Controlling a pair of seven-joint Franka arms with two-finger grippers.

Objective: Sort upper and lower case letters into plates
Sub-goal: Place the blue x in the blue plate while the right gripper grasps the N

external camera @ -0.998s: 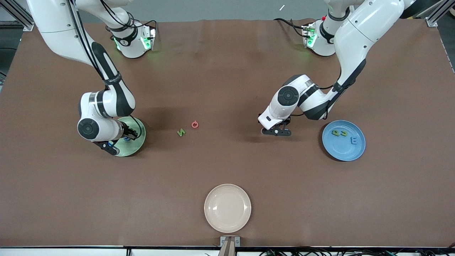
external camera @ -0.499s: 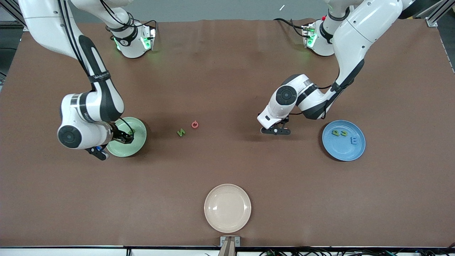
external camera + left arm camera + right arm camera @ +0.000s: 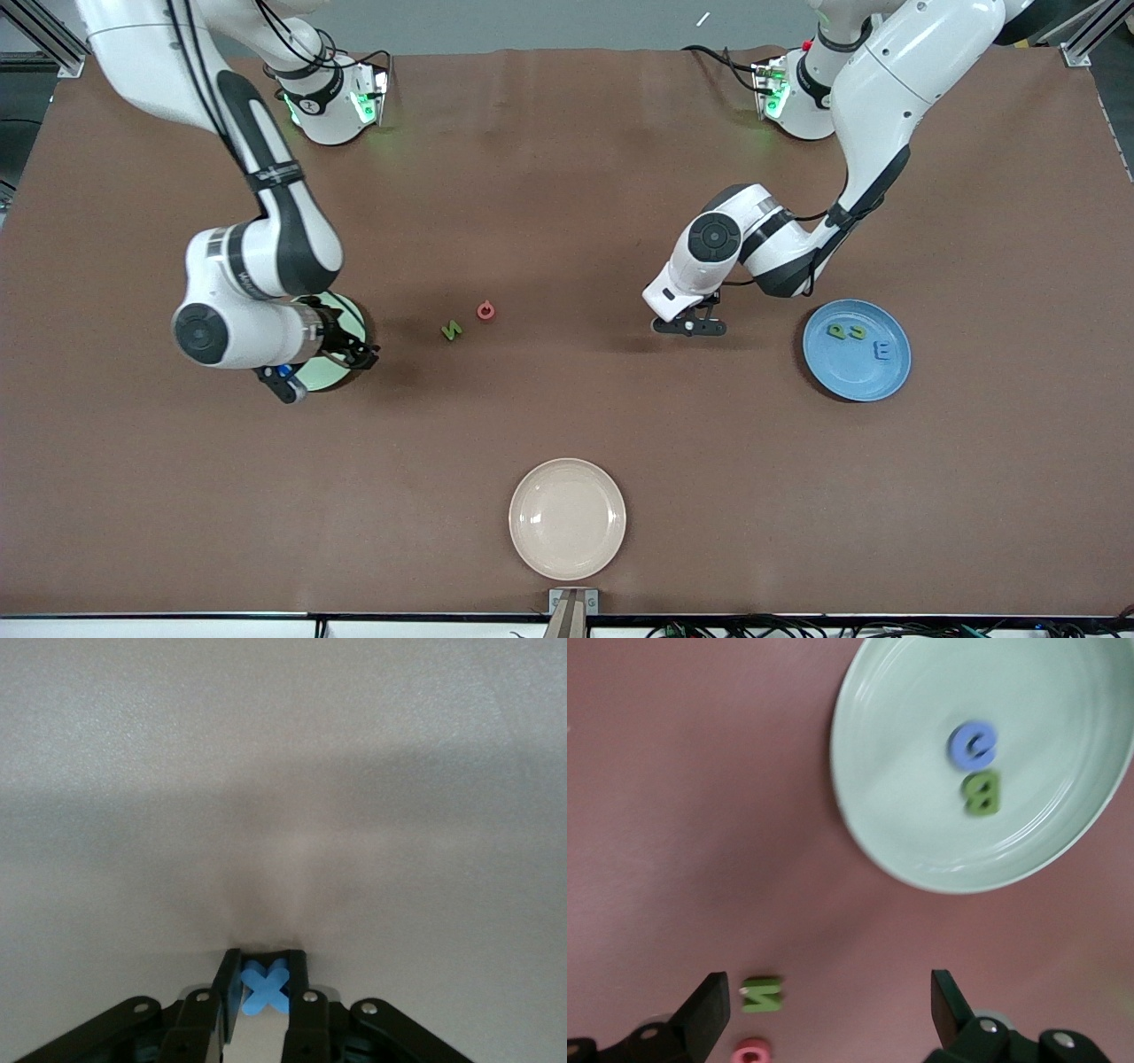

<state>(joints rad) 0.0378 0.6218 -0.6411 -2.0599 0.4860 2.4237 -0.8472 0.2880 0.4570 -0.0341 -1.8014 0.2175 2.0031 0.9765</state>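
My left gripper (image 3: pixel 689 327) is down at the table, between the loose letters and the sky blue plate (image 3: pixel 855 379), and is shut on a blue X-shaped letter (image 3: pixel 266 988). The left gripper (image 3: pixel 264 957) pinches that letter from both sides. Two green letters (image 3: pixel 836 330) and a blue one (image 3: pixel 881 350) lie in the blue plate. My right gripper (image 3: pixel 359 354) hangs open and empty over the mint plate's (image 3: pixel 350 312) edge. In the right wrist view the mint plate (image 3: pixel 921 815) holds a blue letter (image 3: pixel 973 744) and a green B (image 3: pixel 981 791). A green letter (image 3: pixel 452 330) and a red letter (image 3: pixel 485 310) lie on the table.
A cream-beige plate (image 3: pixel 567 518) stands empty near the table's front edge, nearer the front camera than everything else. Both robot bases (image 3: pixel 332 97) stand along the table's back edge.
The left gripper has closed on the blue X letter. The right gripper has opened, left a blue letter in the mint plate and swung to the plate's edge toward the table's middle.
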